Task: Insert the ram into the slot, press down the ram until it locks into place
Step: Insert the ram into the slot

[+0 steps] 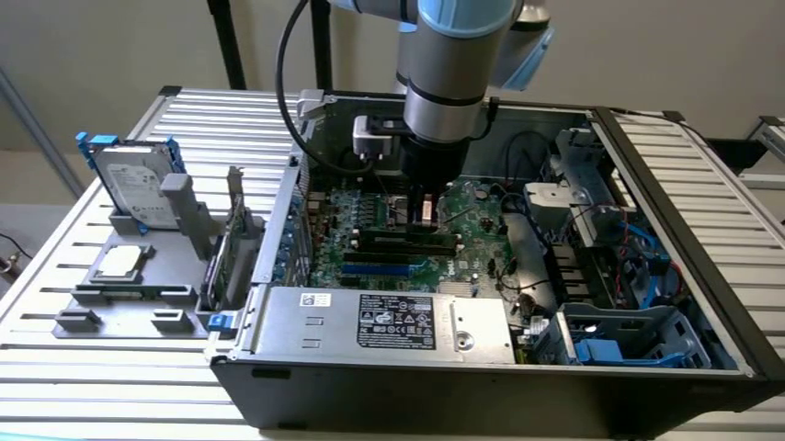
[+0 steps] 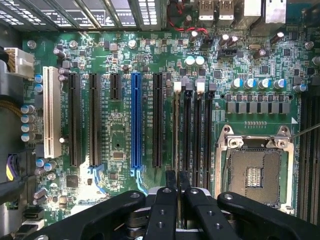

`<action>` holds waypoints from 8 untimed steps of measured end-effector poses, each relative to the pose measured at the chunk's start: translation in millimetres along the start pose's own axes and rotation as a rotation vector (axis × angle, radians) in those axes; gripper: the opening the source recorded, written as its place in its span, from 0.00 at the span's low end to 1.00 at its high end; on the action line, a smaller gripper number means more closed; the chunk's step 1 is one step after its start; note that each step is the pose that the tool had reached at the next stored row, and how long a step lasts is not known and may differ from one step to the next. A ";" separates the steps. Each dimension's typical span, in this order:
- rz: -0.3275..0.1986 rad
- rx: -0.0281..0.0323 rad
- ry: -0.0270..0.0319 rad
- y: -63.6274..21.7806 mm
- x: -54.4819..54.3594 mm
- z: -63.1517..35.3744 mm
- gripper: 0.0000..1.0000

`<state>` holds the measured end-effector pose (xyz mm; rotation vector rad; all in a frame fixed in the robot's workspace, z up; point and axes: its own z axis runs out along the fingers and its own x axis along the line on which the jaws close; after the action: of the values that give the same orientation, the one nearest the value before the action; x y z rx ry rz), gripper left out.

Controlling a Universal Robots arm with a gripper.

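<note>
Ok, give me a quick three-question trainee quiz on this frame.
1. True or false: the end effector is over the blue socket.
2. The end effector grips: A) a fan, B) the ram, C) a cable.
3. Name the upright silver thing in the fixture outside the case.
Key: 1 false, it is at the black slots; 2 B; 3 hard drive.
</note>
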<state>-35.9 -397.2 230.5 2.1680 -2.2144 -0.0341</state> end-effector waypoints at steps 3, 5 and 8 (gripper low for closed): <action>0.000 0.0000 0.0001 -0.3 -0.3 0.5 0.13; 0.000 -0.0001 0.0001 -0.4 -0.4 0.8 0.13; 0.000 0.0000 0.0000 -0.5 -0.7 1.3 0.13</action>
<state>-35.5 -396.5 229.1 2.1678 -2.2145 -0.0342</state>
